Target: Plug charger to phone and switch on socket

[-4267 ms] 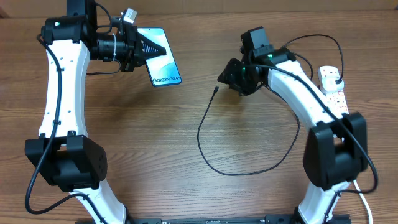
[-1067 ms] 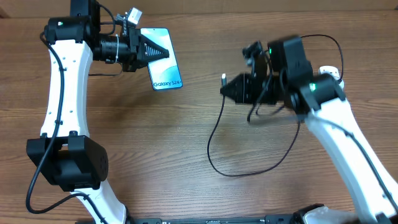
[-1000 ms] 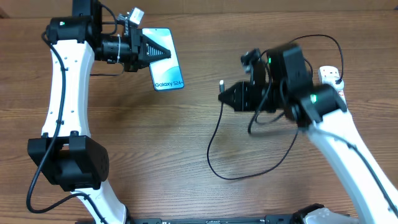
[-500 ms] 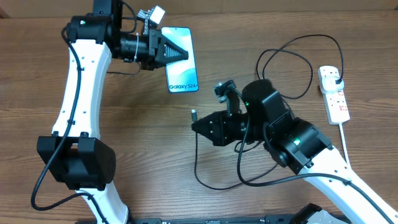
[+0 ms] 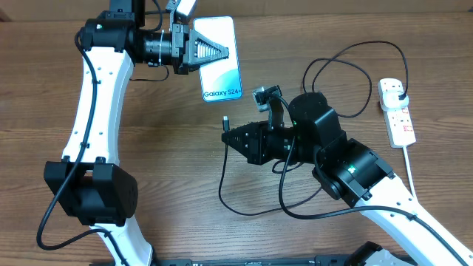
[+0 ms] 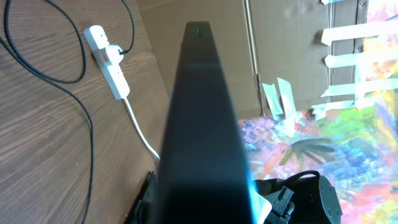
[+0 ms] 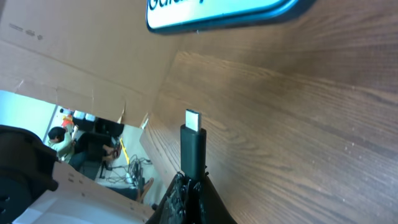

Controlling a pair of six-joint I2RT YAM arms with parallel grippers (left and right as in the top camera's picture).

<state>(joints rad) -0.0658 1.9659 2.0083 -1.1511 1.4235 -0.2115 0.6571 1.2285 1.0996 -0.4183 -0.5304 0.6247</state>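
My left gripper (image 5: 214,53) is shut on the phone (image 5: 220,59), a slim handset with a light blue screen and "Galaxy S24+" text, held above the table at the back. In the left wrist view the phone (image 6: 200,130) shows edge-on as a dark slab. My right gripper (image 5: 230,135) is shut on the charger's connector end (image 5: 227,119); its tip (image 7: 193,120) points up toward the phone's bottom edge (image 7: 217,14), a gap below it. The black cable (image 5: 244,203) loops across the table to a plug in the white socket strip (image 5: 396,112).
The socket strip also shows in the left wrist view (image 6: 111,62) with its thick white cord (image 6: 142,134) running off. Cardboard walls (image 6: 280,43) stand behind the table. The wooden table (image 5: 170,185) lies under both arms.
My left gripper has lifted the phone up and to the right. My right gripper has carried the connector left across the table and now holds it just below the phone's bottom edge.
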